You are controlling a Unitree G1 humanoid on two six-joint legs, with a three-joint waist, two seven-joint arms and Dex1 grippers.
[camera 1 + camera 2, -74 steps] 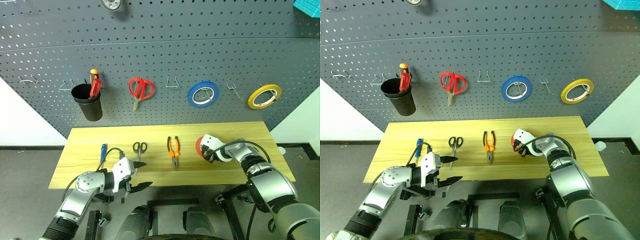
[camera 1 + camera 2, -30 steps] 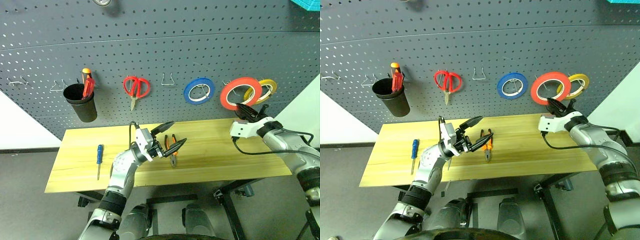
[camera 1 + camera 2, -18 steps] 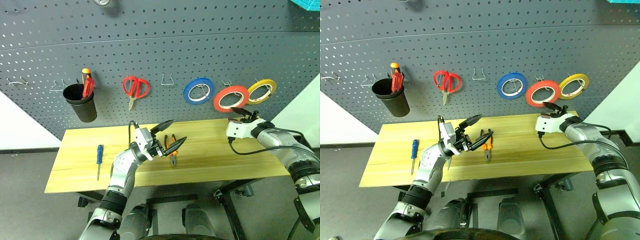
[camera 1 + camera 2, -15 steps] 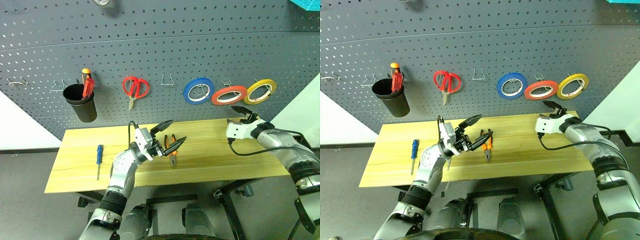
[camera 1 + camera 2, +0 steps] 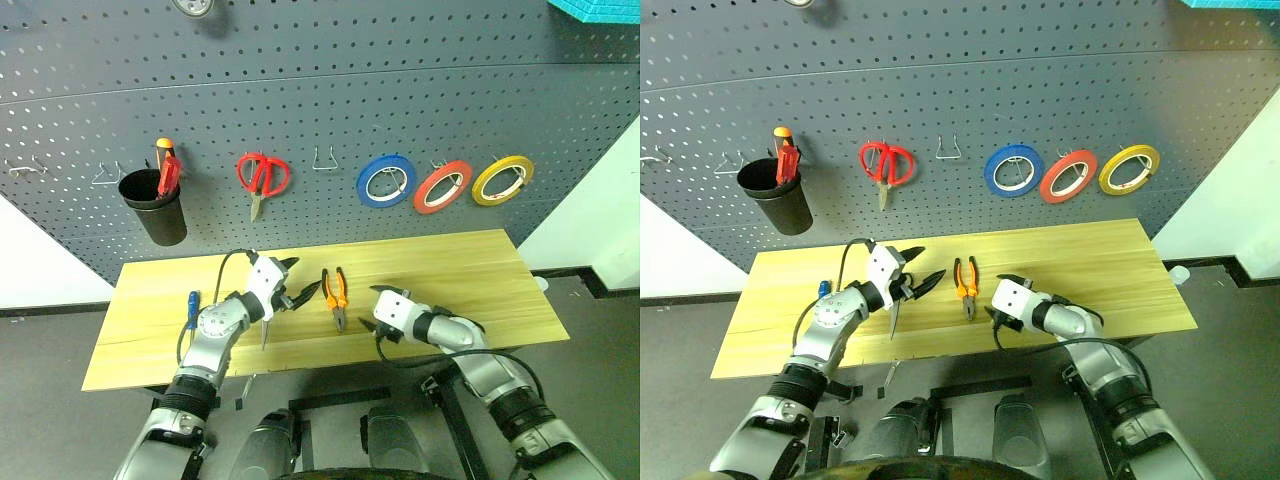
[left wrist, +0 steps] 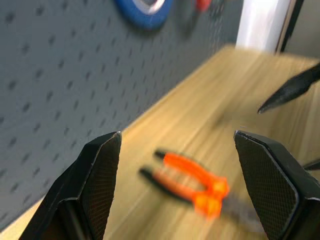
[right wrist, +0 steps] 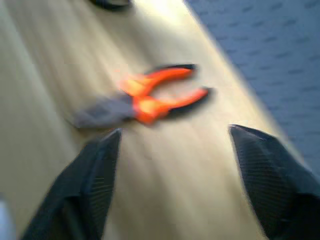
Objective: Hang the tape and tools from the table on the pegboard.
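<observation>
Red tape (image 5: 443, 186): hangs on a hook of the pegboard (image 5: 330, 95), between the blue ring (image 5: 386, 181) and the yellow ring (image 5: 502, 180).
Pliers (image 5: 335, 291): flat on the tabletop (image 5: 470, 280), handles toward the pegboard, between the two claws.
Screwdriver (image 5: 191, 305): on the tabletop near its left end, partly behind the left arm.
Small scissors (image 5: 263, 328): only a blade tip shows below the left claw; whether it is gripped, I cannot tell.
Left claw (image 5: 298, 282): fingers spread wide, forearm low over the tabletop, pointing right toward the pliers.
Right claw (image 5: 369, 311): fingers wide apart and empty, elbow bent, wrist low, aimed left and down at the pliers.
</observation>
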